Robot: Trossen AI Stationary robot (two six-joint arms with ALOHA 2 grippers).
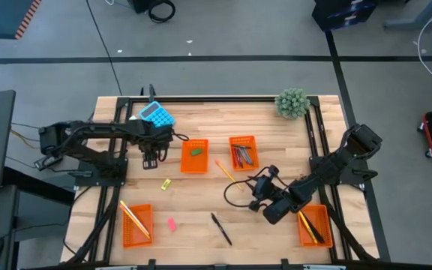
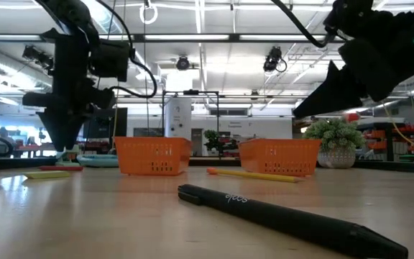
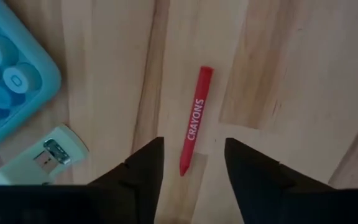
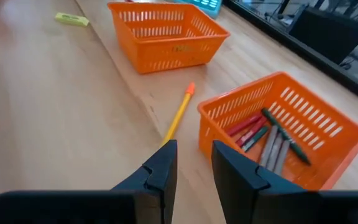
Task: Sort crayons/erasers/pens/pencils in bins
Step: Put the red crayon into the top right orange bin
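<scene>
A red crayon (image 3: 194, 118) lies flat on the table (image 1: 201, 214), between the spread fingers of the left gripper (image 3: 190, 163), which holds nothing. This is at the far left, near the blue calculator (image 1: 157, 115) and left of the bin (image 1: 195, 156) with a green eraser (image 1: 196, 151). The right gripper (image 4: 190, 163) hangs partly open and empty above a pencil (image 4: 178, 115), beside the bin of crayons (image 4: 294, 127).

Light wooden table (image 1: 201, 240) bearing four orange bins (image 1: 194, 156), a blue calculator (image 1: 157, 115), a red crayon (image 3: 195, 119), loose erasers (image 1: 172, 223), a black pen (image 1: 220, 229), a pencil (image 1: 225, 171), and what appears to be a small plant (image 1: 292, 103).
</scene>
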